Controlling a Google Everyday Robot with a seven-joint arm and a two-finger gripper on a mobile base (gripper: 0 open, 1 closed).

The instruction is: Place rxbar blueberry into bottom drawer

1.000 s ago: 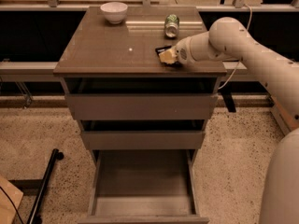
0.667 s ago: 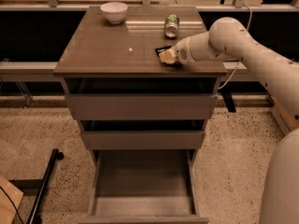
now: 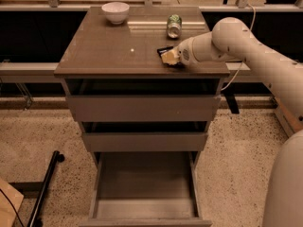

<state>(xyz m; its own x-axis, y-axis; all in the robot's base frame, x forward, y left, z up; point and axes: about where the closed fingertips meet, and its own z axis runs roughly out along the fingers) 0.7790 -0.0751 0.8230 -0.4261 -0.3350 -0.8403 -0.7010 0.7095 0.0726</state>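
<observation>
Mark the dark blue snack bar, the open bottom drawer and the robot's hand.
Dark navy-blue flat snack bar (image 3: 164,49): camera view, exposed wrapper corner.
Open grey-brown bottom drawer (image 3: 144,186): camera view, bare floor.
Hand (image 3: 169,57): camera view, tip, over cabinet top beside bar.

the gripper (image 3: 169,57) is seen low over the right front of the cabinet top (image 3: 104,48), at the rxbar blueberry (image 3: 164,49). the way behind it is narrowed by a green can (image 3: 173,26); a white bowl (image 3: 115,12) is set at the far left corner. the bottom drawer (image 3: 144,186) is pulled out and open from above, its rear partly overhung by the upper drawers (image 3: 144,109).
</observation>
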